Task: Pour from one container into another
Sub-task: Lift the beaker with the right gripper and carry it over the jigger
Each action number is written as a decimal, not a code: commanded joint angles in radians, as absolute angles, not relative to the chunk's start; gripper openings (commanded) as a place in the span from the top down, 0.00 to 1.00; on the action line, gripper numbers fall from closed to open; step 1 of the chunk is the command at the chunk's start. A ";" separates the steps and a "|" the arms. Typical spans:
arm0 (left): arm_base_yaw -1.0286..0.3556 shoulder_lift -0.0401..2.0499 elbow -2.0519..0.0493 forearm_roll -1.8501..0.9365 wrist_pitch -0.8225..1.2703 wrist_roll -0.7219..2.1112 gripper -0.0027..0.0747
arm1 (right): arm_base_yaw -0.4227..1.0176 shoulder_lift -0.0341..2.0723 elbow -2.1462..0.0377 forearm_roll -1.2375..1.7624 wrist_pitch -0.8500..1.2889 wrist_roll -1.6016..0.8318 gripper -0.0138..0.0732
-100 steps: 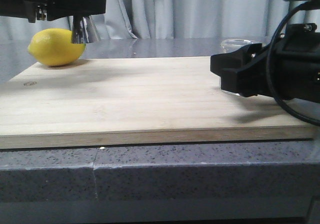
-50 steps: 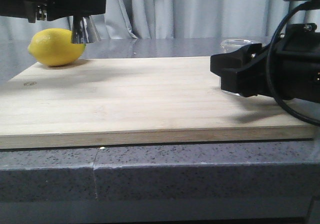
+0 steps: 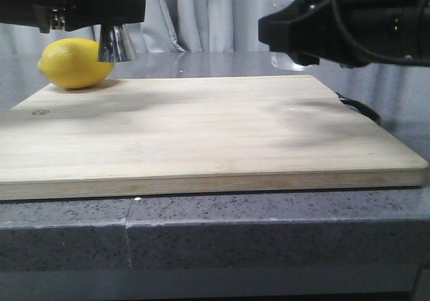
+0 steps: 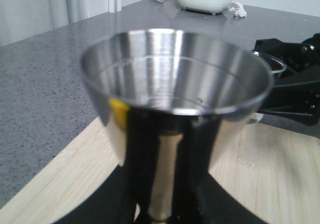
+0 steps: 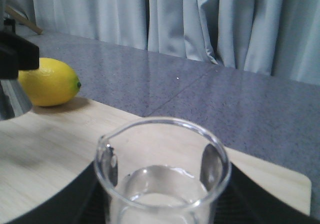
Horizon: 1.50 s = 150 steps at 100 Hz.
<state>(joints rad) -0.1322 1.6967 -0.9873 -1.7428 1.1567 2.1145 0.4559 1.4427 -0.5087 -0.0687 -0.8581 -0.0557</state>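
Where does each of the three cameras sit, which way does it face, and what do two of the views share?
Front view: low at the table edge, facing forward over the wooden board; both hands show, left hand and right hand.
Left wrist view: on the left arm, looking down into the jigger it holds.
Right wrist view: on the right arm, looking over the beaker towards the curtains.
Shared: the lemon shows in front and right wrist views.
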 commanded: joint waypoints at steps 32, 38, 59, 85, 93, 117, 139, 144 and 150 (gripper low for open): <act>-0.214 1.650 -1.018 -1.801 1.278 2.105 0.99 | 0.452 1.386 -0.824 -0.211 -0.647 -0.062 0.57; -0.224 1.650 -1.018 -1.801 1.278 2.105 0.99 | 0.452 1.386 -0.865 -0.244 -0.610 -0.062 0.57; -0.255 1.650 -1.018 -1.794 1.278 2.105 0.99 | 0.452 1.386 -0.994 -0.335 -0.524 -0.062 0.57; -0.275 1.650 -1.018 -1.791 1.278 2.105 0.99 | 0.454 1.386 -1.079 -0.427 -0.477 -0.062 0.57; -0.281 1.650 -1.018 -1.791 1.278 2.105 0.99 | 0.463 1.386 -1.081 -0.439 -0.477 -0.062 0.57; -0.292 1.650 -1.018 -1.791 1.278 2.105 0.99 | 0.509 1.386 -1.081 -0.545 -0.467 -0.062 0.57; -0.292 1.650 -1.018 -1.789 1.278 2.105 0.99 | 0.513 1.386 -1.081 -0.604 -0.467 -0.062 0.57; -0.292 1.650 -1.018 -1.789 1.278 2.105 0.99 | 0.513 1.386 -1.081 -0.610 -0.467 -0.062 0.57; -0.292 1.650 -1.018 -1.789 1.278 2.105 0.99 | 0.513 1.386 -1.081 -0.627 -0.467 -0.062 0.57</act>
